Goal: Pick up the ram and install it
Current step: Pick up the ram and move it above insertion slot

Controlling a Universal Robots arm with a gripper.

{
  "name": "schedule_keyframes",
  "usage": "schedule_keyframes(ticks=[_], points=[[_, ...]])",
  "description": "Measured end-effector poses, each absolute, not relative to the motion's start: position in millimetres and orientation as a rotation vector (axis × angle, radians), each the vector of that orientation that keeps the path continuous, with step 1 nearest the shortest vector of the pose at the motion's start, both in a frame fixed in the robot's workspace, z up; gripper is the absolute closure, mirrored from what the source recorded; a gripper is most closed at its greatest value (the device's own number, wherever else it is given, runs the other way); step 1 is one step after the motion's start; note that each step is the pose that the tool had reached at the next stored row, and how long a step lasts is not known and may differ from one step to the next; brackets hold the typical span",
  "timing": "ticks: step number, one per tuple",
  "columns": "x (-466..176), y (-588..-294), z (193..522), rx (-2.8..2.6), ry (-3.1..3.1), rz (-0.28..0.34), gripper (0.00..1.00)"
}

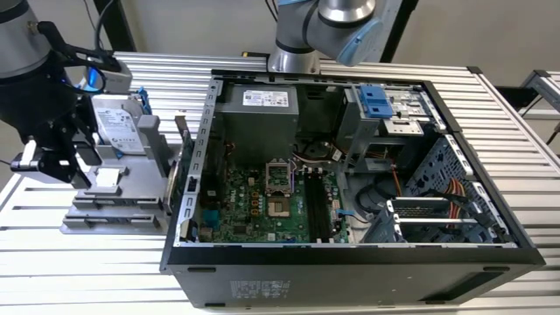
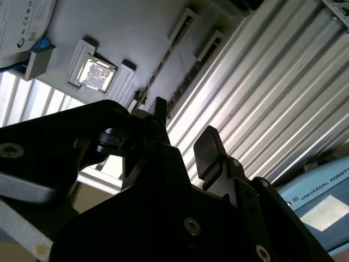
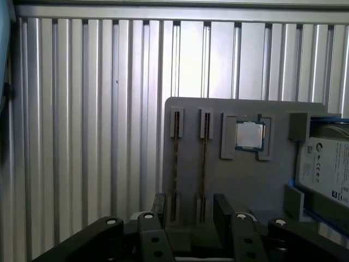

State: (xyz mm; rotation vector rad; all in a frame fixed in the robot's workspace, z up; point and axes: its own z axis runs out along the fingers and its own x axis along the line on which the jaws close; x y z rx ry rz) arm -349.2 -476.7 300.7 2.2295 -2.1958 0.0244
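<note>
Grey arm (image 1: 20, 46) over tray (image 1: 114, 211), jaws apart near ram (image 3: 204, 158)

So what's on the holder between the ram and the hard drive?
A square silver chip sits in its own pocket of the grey holder, between the ram standing on edge and the hard drive, in the first wrist view.
</note>
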Motion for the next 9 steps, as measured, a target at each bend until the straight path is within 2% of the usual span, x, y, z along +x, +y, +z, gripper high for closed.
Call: schedule_keyframes(ticks=[9], points=[[-349.2,-476.7,293.5,2.229,-2.196,0.024,0.0]])
